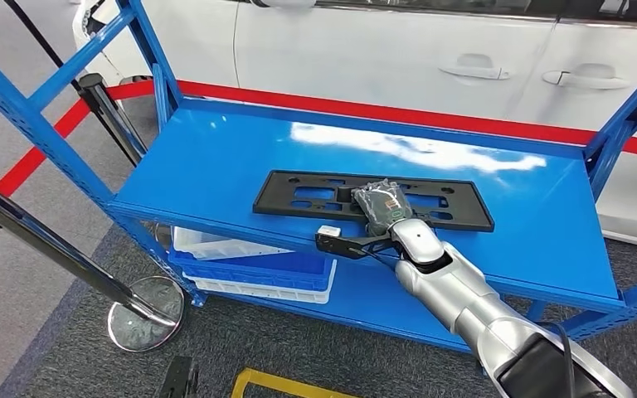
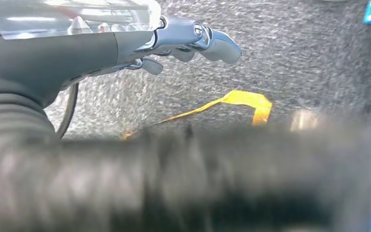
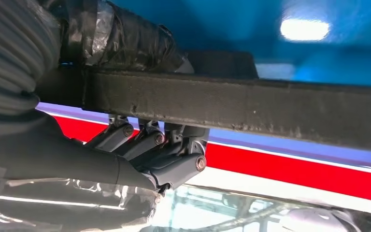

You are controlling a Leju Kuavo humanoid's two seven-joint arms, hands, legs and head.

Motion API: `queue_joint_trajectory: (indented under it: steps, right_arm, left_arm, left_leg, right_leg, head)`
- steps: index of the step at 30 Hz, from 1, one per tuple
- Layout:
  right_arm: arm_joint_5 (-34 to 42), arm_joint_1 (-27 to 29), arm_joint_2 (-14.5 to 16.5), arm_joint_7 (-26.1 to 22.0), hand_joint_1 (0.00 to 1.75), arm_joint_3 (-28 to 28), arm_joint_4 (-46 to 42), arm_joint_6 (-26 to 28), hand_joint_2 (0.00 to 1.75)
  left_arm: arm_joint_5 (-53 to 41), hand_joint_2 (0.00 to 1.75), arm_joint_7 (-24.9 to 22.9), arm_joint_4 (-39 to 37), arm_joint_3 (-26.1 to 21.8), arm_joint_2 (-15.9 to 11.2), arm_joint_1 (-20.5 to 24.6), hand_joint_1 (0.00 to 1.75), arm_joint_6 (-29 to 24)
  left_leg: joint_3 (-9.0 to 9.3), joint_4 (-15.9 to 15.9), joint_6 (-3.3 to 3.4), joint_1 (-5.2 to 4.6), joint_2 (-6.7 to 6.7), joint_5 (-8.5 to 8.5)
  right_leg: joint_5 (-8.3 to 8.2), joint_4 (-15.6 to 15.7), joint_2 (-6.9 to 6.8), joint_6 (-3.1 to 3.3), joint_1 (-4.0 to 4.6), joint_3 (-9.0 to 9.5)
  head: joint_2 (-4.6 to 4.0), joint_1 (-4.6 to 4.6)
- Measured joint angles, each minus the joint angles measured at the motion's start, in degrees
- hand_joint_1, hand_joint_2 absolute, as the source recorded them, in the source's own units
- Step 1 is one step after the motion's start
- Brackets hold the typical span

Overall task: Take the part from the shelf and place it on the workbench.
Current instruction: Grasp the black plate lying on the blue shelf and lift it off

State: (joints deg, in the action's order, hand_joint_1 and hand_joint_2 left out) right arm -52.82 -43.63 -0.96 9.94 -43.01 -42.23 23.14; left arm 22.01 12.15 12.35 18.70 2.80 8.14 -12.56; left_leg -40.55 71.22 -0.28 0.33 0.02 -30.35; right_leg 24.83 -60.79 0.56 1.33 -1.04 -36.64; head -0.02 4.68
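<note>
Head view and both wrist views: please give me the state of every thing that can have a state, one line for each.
Flat black plastic part with cut-outs: lying flat on the top blue metal shelf, near its front edge.
Right hand: over the part's near edge, fingers curled around it in the right wrist view.
Left hand: above grey carpet, holding nothing, fingers curled.
Blue plastic bin: on the lower shelf.

The part (image 1: 315, 192) is a long flat black plastic frame — looks like a plate holder, with cutouts and slots along it. It's lying flat on the blue shelf (image 1: 216, 157) top, lengthwise, near the front edge. Up close its edge (image 3: 251, 104) reads as a thick dark bar — a bit scuffed.
</note>
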Motion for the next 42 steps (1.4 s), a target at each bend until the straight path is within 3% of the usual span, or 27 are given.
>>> queue_joint_trajectory:
  steps: [1, 3, 6, 8, 10, 12, 14, 15, 17, 19, 22, 24, 27, 29, 31, 34, 36, 39, 40, 42]
  right_arm:
    - [-0.04, 0.02, -0.01, -0.09, 1.75, 0.05, -0.09, 0.09, 1.75]
    - [-0.11, 0.04, -0.08, -0.19, 1.75, 0.33, -0.35, 0.3, 1.75]
    - [-0.05, 0.44, -0.32, -0.73, 1.75, 0.89, -1.06, 1.29, 1.75]
    - [0.33, 0.99, -0.55, -1.69, 1.75, 1.26, -2.23, 2.94, 1.75]
    - [0.84, 1.38, -0.82, -2.45, 1.75, 1.84, -3.94, 4.72, 1.75]
    - [1.14, 2.0, -1.05, -2.73, 1.75, 2.52, -5.84, 5.8, 1.75]
    - [1.46, 3.03, -1.27, -3.14, 1.75, 3.18, -7.8, 6.75, 1.75]
    - [1.74, 3.49, -1.35, -3.48, 1.75, 3.51, -8.94, 7.35, 1.75]
    - [2.51, 3.99, -1.52, -4.14, 1.75, 4.33, -11.44, 8.59, 1.75]
    - [3.69, 4.3, -1.66, -4.83, 1.75, 5.32, -14.23, 9.86, 1.75]
    - [7.44, 5.62, -1.81, -7.49, 1.75, 6.8, -18.67, 12.92, 1.75]
    - [10.53, 6.61, -1.78, -10.23, 1.75, 7.89, -21.86, 15.12, 1.75]
    - [14.7, 8.13, -1.44, -14.23, 1.75, 9.56, -26.81, 16.58, 1.75]
    - [17.35, 9.25, -1.29, -15.67, 1.75, 10.42, -29.44, 16.68, 1.75]
    - [21.14, 10.34, -1.26, -17.0, 1.75, 11.25, -32.49, 16.67, 1.75]
    - [25.81, 11.45, -1.27, -18.86, 1.75, 12.64, -38.58, 16.72, 1.75]
    - [24.5, 12.35, -1.3, -19.69, 1.75, 13.61, -42.67, 16.77, 1.75]
    - [21.97, 14.37, -1.33, -20.12, 1.75, 14.89, -48.37, 16.78, 1.75]
    - [21.89, 14.77, -1.35, -20.18, 1.75, 15.3, -50.04, 16.78, 1.75]
    - [23.01, 15.44, -1.45, -20.61, 1.75, 16.1, -53.3, 16.77, 1.75]
  left_arm:
    - [-0.11, 1.75, 0.38, 0.0, 0.09, -0.01, 0.05, 0.0, 0.02]
    - [-0.34, 1.75, 1.12, 0.0, 0.35, -0.11, 0.26, 0.0, -0.05]
    - [-0.51, 1.75, 2.51, 0.0, 0.66, -0.2, 0.43, 0.0, -0.64]
    - [-0.45, 1.75, 3.46, 0.01, 0.72, -0.13, 0.47, 0.0, -1.32]
    - [-0.37, 1.75, 4.22, 0.02, 0.74, -0.08, 0.62, 0.0, -2.01]
    - [-0.15, 1.75, 4.77, 0.02, 0.75, -0.11, 0.76, 0.0, -2.67]
    - [0.43, 1.75, 5.43, 0.02, 0.75, -0.12, 0.72, 0.0, -2.78]
    - [0.83, 1.75, 5.8, 0.02, 0.75, -0.08, 0.66, 0.0, -2.55]
    - [1.44, 1.75, 6.37, 0.02, 0.75, 0.01, 0.53, 0.0, -1.99]
    - [1.75, 1.75, 6.63, 0.02, 0.75, 0.06, 0.52, 0.0, -1.74]
    - [1.9, 1.75, 6.61, 0.02, 0.75, 0.09, 0.34, 0.0, -1.46]
    - [2.05, 1.75, 6.33, 0.02, 0.75, 0.11, 0.11, 0.0, -0.82]
    - [2.27, 1.75, 6.06, 0.02, 0.84, 0.19, -0.14, 0.0, 0.27]
    - [2.51, 1.75, 6.1, 0.02, 0.96, 0.23, -0.36, 0.0, 0.67]
    - [2.88, 1.75, 6.32, 0.02, 1.04, 0.24, -0.63, 0.0, 0.85]
    - [3.46, 1.75, 6.83, 0.02, 1.06, 0.2, -0.91, 0.0, 0.98]
    - [3.73, 1.75, 7.16, 0.02, 1.09, 0.14, -0.99, 0.0, 1.16]
    - [3.92, 1.75, 7.36, 0.02, 1.19, 0.14, -1.27, 0.0, 1.36]
    - [4.05, 1.75, 7.35, 0.02, 1.24, 0.15, -1.33, 0.0, 1.43]
    - [4.8, 1.75, 7.12, 0.01, 1.32, 0.16, -1.38, 0.0, 1.88]
  left_leg:
    - [1.83, -3.86, 0.44, -0.12, -0.02, 2.01]
    - [5.02, -10.41, 1.37, -0.54, -0.05, 4.23]
    - [5.96, -12.85, 2.09, -1.02, -0.09, 4.48]
    - [6.46, -13.95, 2.39, -0.69, 0.1, 5.13]
    - [6.95, -14.92, 2.73, -0.36, 0.38, 5.63]
    - [6.97, -14.91, 3.04, -0.41, 0.49, 5.58]
    - [6.96, -14.54, 3.03, -0.3, 0.4, 5.32]
    - [6.95, -14.18, 2.89, -0.17, 0.3, 5.07]
    - [6.7, -12.92, 2.21, 0.03, 0.09, 4.21]
    - [6.04, -11.43, 1.4, -0.07, -0.01, 3.38]
    - [5.58, -11.06, 0.67, -0.03, -0.01, 3.16]
    - [4.81, -9.26, 0.15, 0.12, -0.01, 1.81]
    - [0.71, -0.31, -0.6, 0.34, 0.0, -2.53]
    - [-1.48, 3.84, -0.73, 0.37, 0.0, -3.54]
    - [-1.07, 2.24, -0.55, 0.36, -0.01, -1.49]
    - [3.4, -7.87, 0.37, 0.11, -0.03, 3.59]
    - [5.01, -11.35, 0.97, -0.29, -0.11, 4.13]
    - [5.48, -12.47, 1.58, -0.36, -0.12, 4.64]
    - [5.73, -13.01, 1.85, -0.22, -0.03, 5.03]
    - [6.0, -13.72, 2.33, -0.01, 0.16, 5.66]
  right_leg:
    - [0.0, 0.02, 0.04, 0.0, 0.03, 0.07]
    - [-0.09, 0.12, 0.06, -0.19, 0.1, 0.03]
    - [-0.5, 0.62, 0.06, -1.05, -0.03, -0.1]
    - [-0.07, 0.19, -0.01, -1.67, 0.03, -0.31]
    - [2.48, -3.87, -0.09, -2.09, 0.14, -2.13]
    - [5.62, -10.69, -0.1, -2.44, 0.06, -5.2]
    - [5.77, -13.66, -0.14, -2.91, -0.29, -6.55]
    - [4.41, -12.18, -0.19, -3.14, -0.52, -5.83]
    - [1.3, -5.76, -0.32, -3.52, -0.91, -2.62]
    - [0.45, -1.74, -0.28, -3.05, -0.9, -0.73]
    - [0.8, -1.36, -0.2, -1.74, -0.64, -0.81]
    - [0.69, -1.11, -0.21, -1.06, -0.85, -0.7]
    - [0.77, -0.97, -0.22, -0.6, -0.9, -0.52]
    - [0.84, -0.98, -0.23, -0.49, -0.83, -0.43]
    - [0.9, -0.98, -0.18, -0.45, -0.76, -0.31]
    - [0.91, -0.83, 0.04, -0.64, -0.69, -0.13]
    - [0.75, -0.53, 0.13, -1.15, -0.73, -0.17]
    - [0.78, -0.25, 0.12, -2.25, -0.56, 0.02]
    - [1.61, -0.99, 0.07, -2.48, -0.44, -0.18]
    - [5.15, -5.76, -0.06, -2.57, -0.25, -1.94]
  head:
    - [0.0, -0.01]
    - [0.0, -0.02]
    - [0.01, -0.02]
    - [0.01, -0.11]
    - [0.0, -0.36]
    - [0.0, -0.51]
    - [0.0, -0.52]
    - [0.0, -0.54]
    - [0.0, -0.64]
    - [0.01, -0.73]
    - [0.0, -0.67]
    - [0.0, -0.49]
    - [0.0, -0.3]
    - [0.0, -0.3]
    - [0.0, -0.3]
    - [0.0, -0.32]
    - [0.0, -0.28]
    - [0.0, -0.27]
    - [0.0, -0.35]
    - [0.0, -0.58]
